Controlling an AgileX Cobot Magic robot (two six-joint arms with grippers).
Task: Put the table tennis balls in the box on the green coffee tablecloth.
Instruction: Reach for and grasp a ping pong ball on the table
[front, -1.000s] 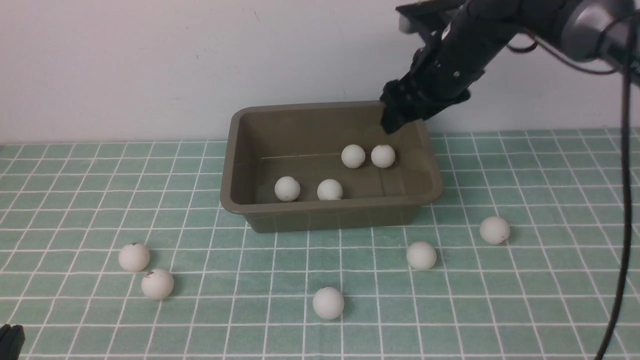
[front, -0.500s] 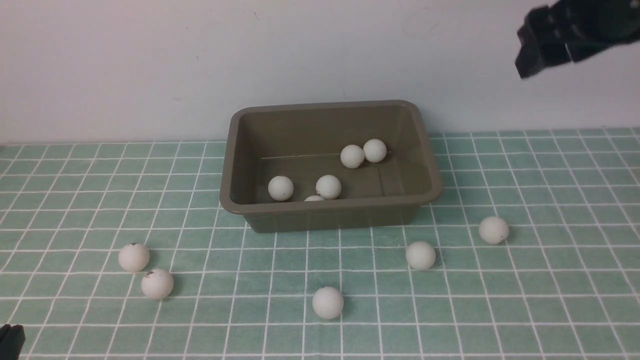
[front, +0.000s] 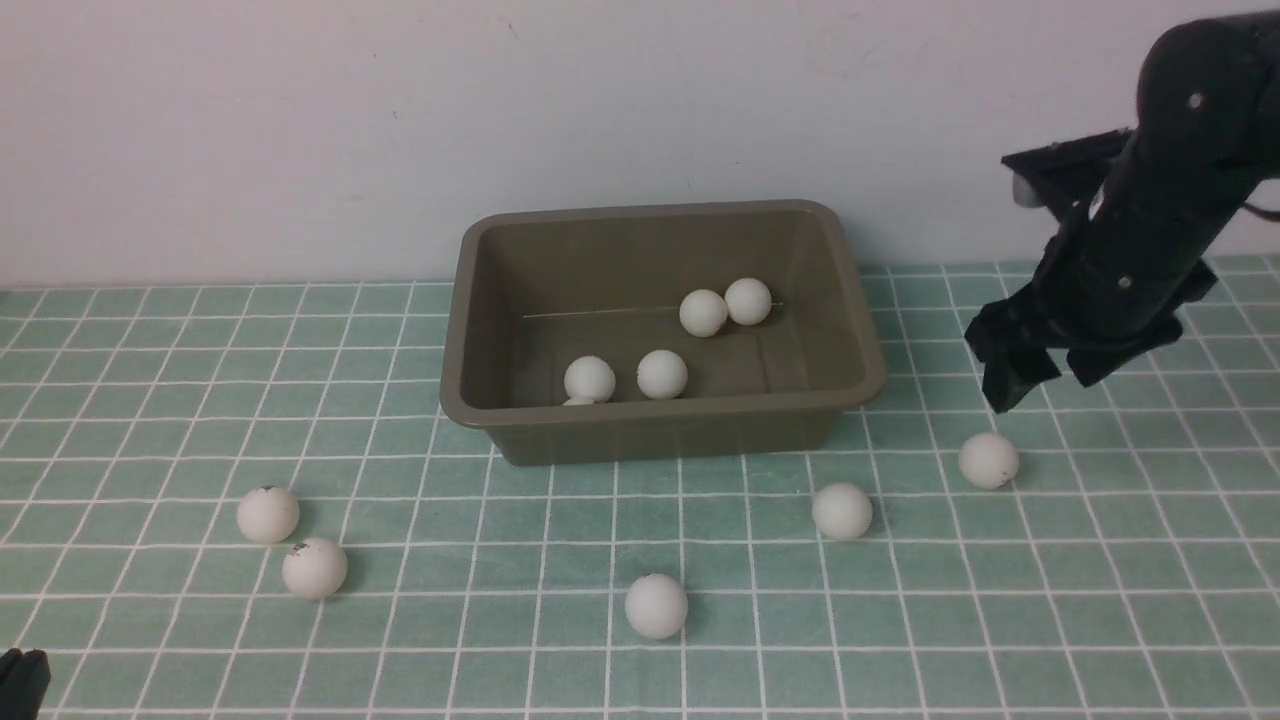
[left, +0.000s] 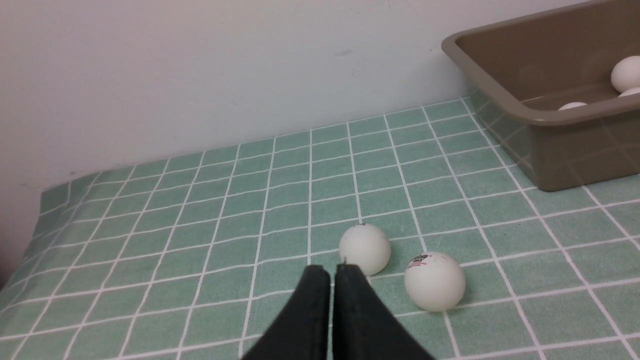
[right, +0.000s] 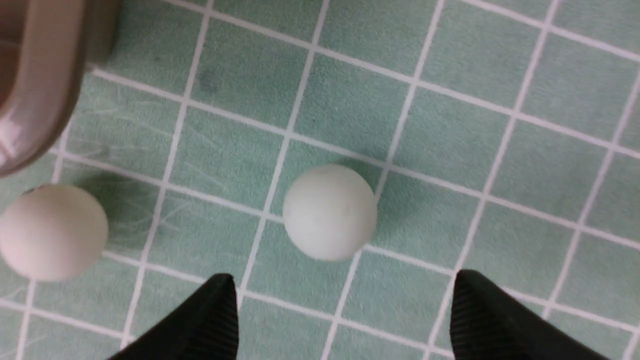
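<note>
Olive-brown box (front: 660, 425) on the green coffee tablecloth (front: 150, 400), holding five table tennis balls (front: 704, 312).
Five more lie in front of the box. The right end effector (front: 1040, 385), spread and empty, hangs right of the box above one ball; the left end effector (left: 331, 272) is pressed together.

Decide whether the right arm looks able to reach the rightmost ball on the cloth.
Probably yes. The right gripper hovers open over that ball, nothing lies between its fingers and the ball, and the neighbouring ball sits well apart.
</note>
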